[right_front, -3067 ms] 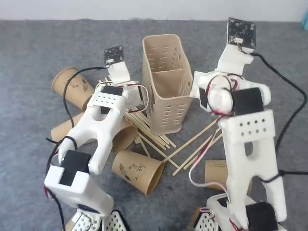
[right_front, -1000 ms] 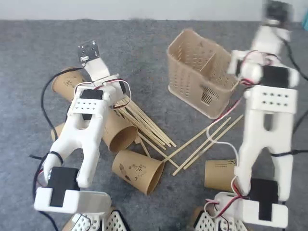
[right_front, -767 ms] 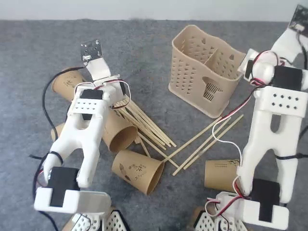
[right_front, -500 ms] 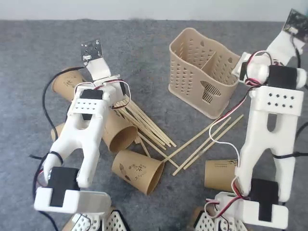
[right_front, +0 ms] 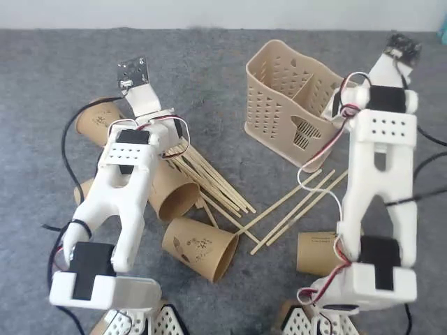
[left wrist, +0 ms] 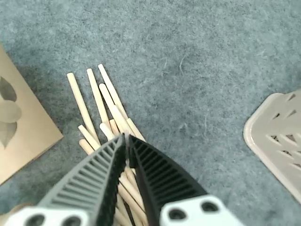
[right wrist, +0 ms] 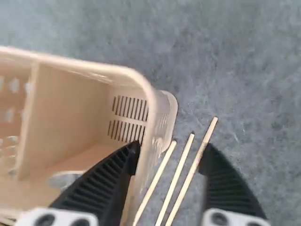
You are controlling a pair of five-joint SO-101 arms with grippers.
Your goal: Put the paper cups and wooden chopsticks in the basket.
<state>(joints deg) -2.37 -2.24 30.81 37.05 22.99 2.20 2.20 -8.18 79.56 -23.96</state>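
Two arms work on grey carpet (right_front: 56, 63). The task has barely begun: nothing looks to be in the basket yet.

Far left, one cup (right_front: 98, 122) lies on its side. A second cup (right_front: 85, 190) peeks out beside the L arm, and a third (right_front: 174, 192) lies under it. The L arm has pulled back leftwards vs ca. 3 s ago and has held still for the last sec. The L gripper (left wrist: 125, 137) hangs over the chopstick bundle (left wrist: 101, 99), fingers shut tip to tip. Can't tell if a stick is pinched.

Centre front, a fourth cup (right_front: 199, 248) lies on its side. To its right, three loose sticks (right_front: 297, 209) lie diagonally, w/ a fifth cup (right_front: 318, 252) in front of them.

Biggest change: the basket (right_front: 279, 118) stood at centre beside the bundle 3 s ago. It now sits back right, broad side on, divider showing. The R arm swung w/ it. The R gripper (right wrist: 171, 148) is open, one finger inside the basket's corner and the other outside, above the loose sticks.

Judgement: the basket is now just beside the loose sticks but well apart from the bundle and most cups, so L-side loads need a longer carry.

Behind the carpet runs a pale wall (right_front: 209, 12).
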